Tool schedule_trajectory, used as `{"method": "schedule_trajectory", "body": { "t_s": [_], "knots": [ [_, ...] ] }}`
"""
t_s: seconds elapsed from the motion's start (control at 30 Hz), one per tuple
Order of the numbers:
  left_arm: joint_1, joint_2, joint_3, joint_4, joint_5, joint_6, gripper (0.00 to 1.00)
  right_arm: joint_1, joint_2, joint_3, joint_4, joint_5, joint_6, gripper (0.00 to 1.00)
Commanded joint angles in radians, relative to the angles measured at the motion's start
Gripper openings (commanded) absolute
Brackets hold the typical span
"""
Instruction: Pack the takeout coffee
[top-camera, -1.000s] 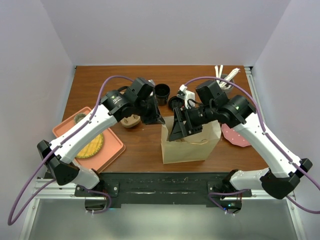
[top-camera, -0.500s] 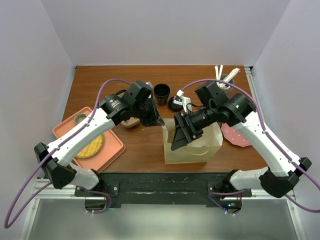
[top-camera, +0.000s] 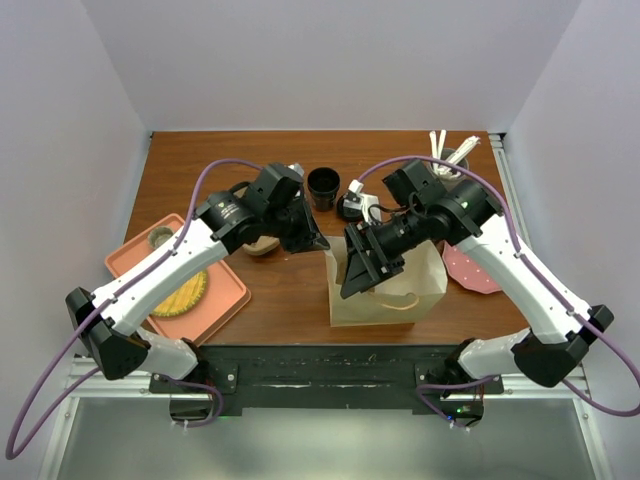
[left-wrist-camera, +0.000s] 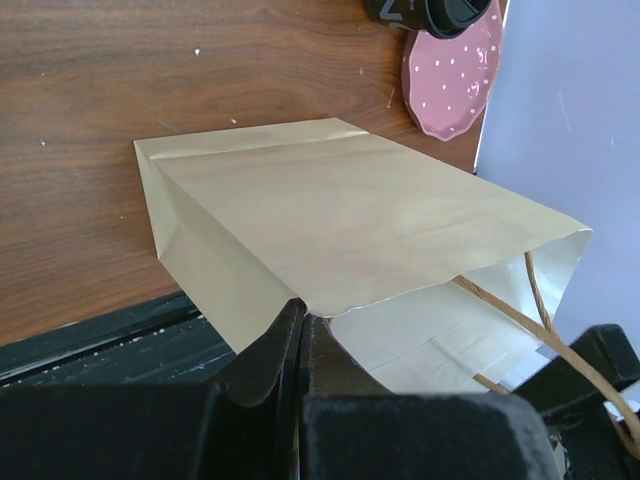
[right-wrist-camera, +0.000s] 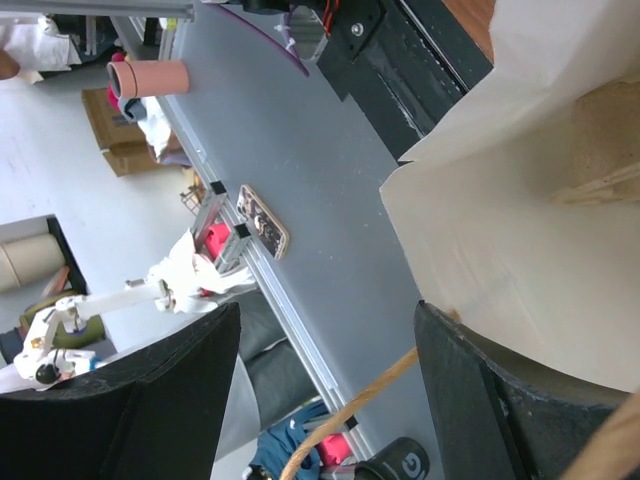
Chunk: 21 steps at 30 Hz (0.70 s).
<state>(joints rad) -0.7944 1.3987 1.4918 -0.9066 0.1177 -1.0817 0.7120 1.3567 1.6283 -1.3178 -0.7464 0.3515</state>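
Tan paper was pinched between the clenched fingers of the left gripper (left-wrist-camera: 302, 320), at the rim of the paper bag (top-camera: 390, 300). The fingers of the right gripper (top-camera: 350, 268) were spread wide over the bag's mouth, and nothing was held in them. The bag was stood on the wooden table (top-camera: 290, 285). The takeout coffee (top-camera: 347, 209) seemed to be sat just behind the bag, half hidden by the right arm (top-camera: 500, 250), near a lidless black cup (top-camera: 323, 187).
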Motion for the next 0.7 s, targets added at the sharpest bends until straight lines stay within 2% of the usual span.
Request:
{"method": "schedule_trajectory", "body": {
  "t_s": [0.0,0.23,0.4,0.67],
  "knots": [
    [-0.002,-0.041,-0.016,0.063,-0.021,-0.012,0.0,-0.002,-0.004,0.068,-0.057,-0.088,0.006,0.72],
    [-0.002,-0.05,-0.044,0.104,-0.012,-0.03,0.0,-0.002,-0.019,0.021,0.003,-0.163,0.055,0.67],
    [-0.003,-0.053,-0.045,0.112,-0.023,-0.026,0.0,0.0,-0.03,-0.016,-0.034,-0.114,0.057,0.64],
    [-0.003,-0.052,-0.039,0.127,-0.024,-0.021,0.0,-0.002,-0.036,-0.028,-0.1,-0.041,0.057,0.68]
  ]
}}
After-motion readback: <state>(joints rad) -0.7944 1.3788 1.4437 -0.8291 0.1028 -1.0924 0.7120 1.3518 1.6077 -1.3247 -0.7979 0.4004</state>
